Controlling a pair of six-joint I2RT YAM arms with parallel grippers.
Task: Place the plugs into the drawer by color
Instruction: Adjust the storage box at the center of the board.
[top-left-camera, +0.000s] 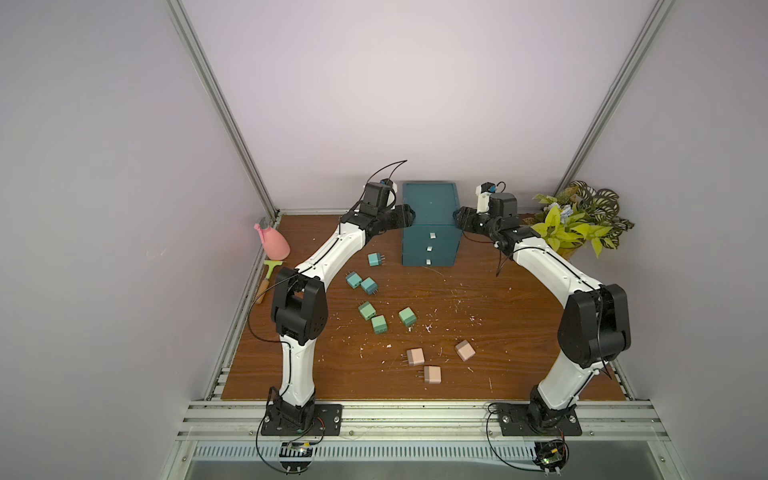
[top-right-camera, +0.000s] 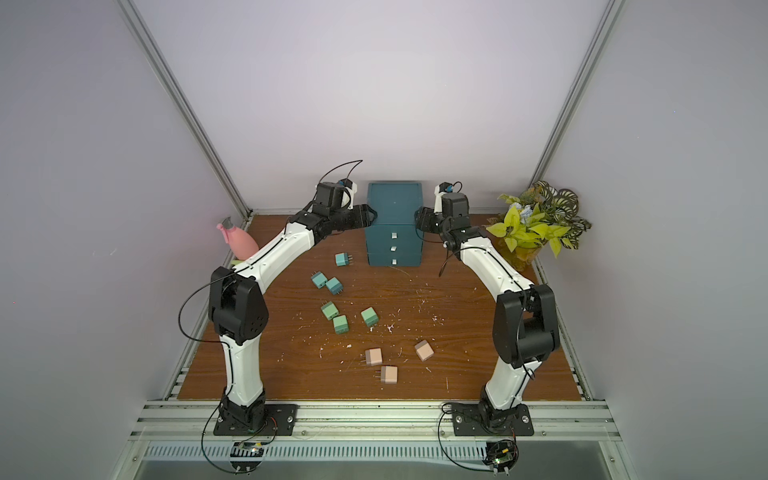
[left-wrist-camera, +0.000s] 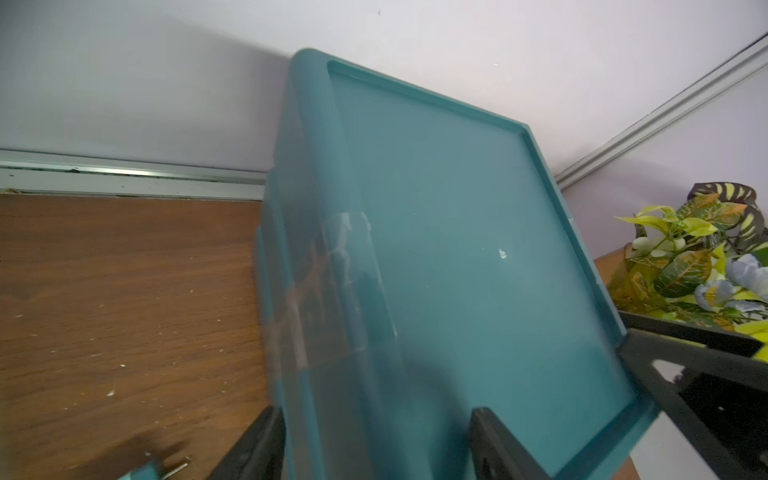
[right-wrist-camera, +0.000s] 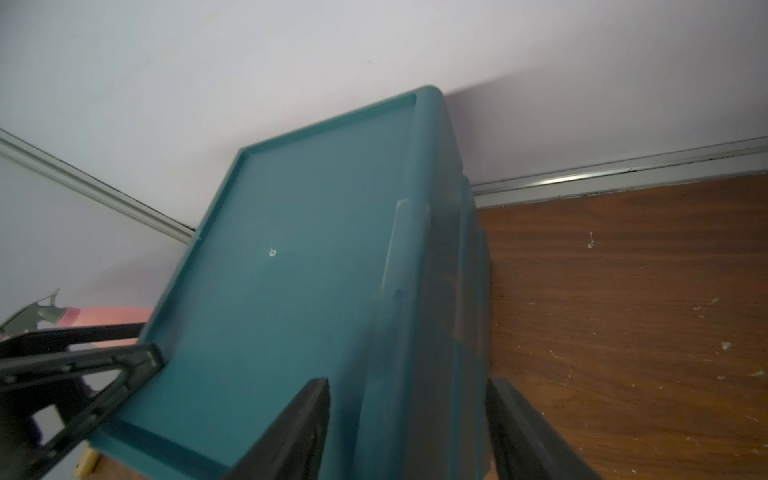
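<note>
drawer (top-left-camera: 430, 203), left gripper (top-left-camera: 410, 216), right gripper (top-left-camera: 456, 217) astride top edges

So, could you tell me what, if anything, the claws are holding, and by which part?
The left claw straddles the upper left edge of the drawer, the right claw its upper right edge. Whether either is clamped cannot be told.

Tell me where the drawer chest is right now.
In both top views the drawer stands at the back centre of the table, between the left gripper and the right gripper, with the potted plant farther to its right.
</note>
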